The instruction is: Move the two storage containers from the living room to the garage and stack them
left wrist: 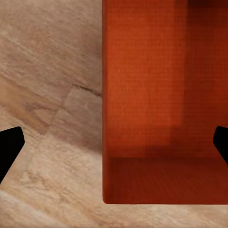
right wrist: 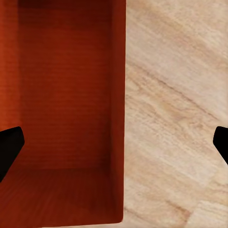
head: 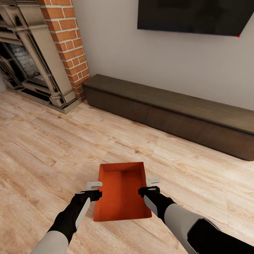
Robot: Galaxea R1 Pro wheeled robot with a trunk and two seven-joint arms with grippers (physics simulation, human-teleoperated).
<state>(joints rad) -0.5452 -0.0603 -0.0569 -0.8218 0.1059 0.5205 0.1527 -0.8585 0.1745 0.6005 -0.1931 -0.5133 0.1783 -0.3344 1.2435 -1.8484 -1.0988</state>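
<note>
You have both end effectors, left (head: pixel 94 188) and right (head: pixel 150 186), open astride the container (head: pixel 121 192) walls over the wood floor (head: pixel 53 148).

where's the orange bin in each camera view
Head view: storage container low centre, between the two claws.
Left wrist view: it fills the picture's right part.
Right wrist view: it fills the left part.
Shared landmark: light wood plank floor beside the bin's wall.
</note>
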